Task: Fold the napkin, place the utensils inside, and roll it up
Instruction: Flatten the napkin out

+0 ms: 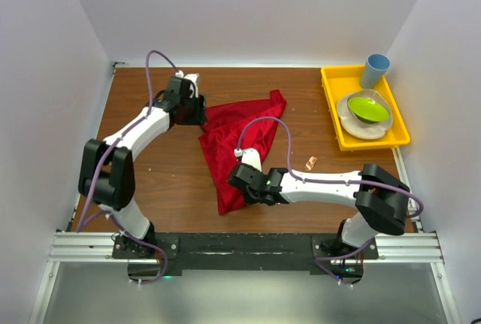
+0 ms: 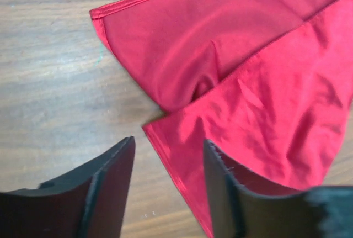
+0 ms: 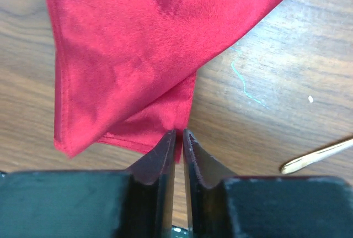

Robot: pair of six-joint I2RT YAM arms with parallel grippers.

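Note:
The red napkin [image 1: 239, 143] lies crumpled and partly doubled over on the brown table, running from the back middle toward the front. My left gripper [image 1: 192, 110] hovers open at its left corner; in the left wrist view the napkin [image 2: 259, 83] has a hemmed edge passing between the spread fingers [image 2: 113, 185] of that gripper [image 2: 168, 163]. My right gripper [image 1: 242, 189] is barely open over the napkin's near end, and the wrist view shows the gripper's fingers slightly apart over a corner of the napkin [image 3: 138, 56]. One copper utensil [image 1: 310, 162] lies on the table to the right, its handle [image 3: 317, 155] apart from the cloth.
A yellow tray [image 1: 372, 143] sits at the back right, holding a blue cup [image 1: 375, 70] and a green bowl [image 1: 368, 107] on a white plate [image 1: 352, 122]. White walls close in the table on three sides. Bare wood [image 1: 165, 181] shows left of the napkin.

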